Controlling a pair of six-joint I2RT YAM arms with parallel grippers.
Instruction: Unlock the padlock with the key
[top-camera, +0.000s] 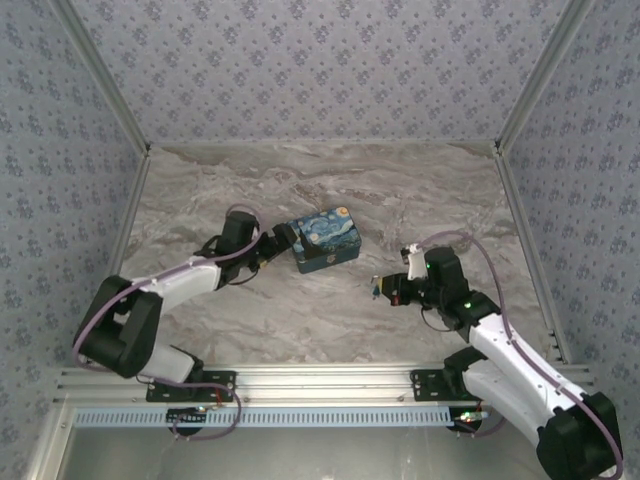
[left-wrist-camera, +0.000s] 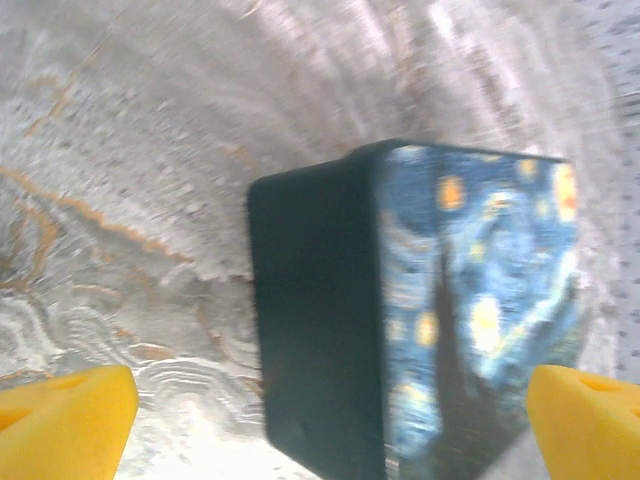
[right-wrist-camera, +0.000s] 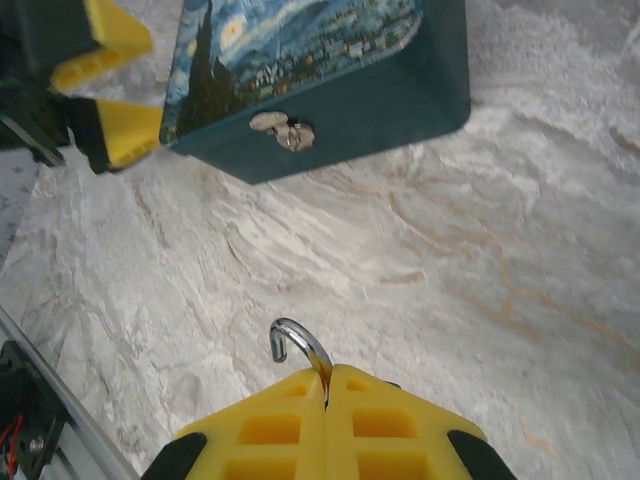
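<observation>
My right gripper (right-wrist-camera: 327, 380) is shut on the padlock. The padlock's thin metal shackle (right-wrist-camera: 300, 345) shows, a hook sticking out from between the yellow fingers with its free end out of the body. The blue body is at the fingertips, and the key is out of view. In the top view the right gripper (top-camera: 385, 290) hovers right of the starry-night box (top-camera: 325, 240). My left gripper (left-wrist-camera: 330, 420) stands open, one yellow finger on each side of the box's near end (left-wrist-camera: 420, 300).
The box's dark teal front carries a small metal latch (right-wrist-camera: 283, 130) facing the right gripper. Bare marble table (top-camera: 330, 330) lies between the box and the right gripper. Patterned walls close in the back and both sides.
</observation>
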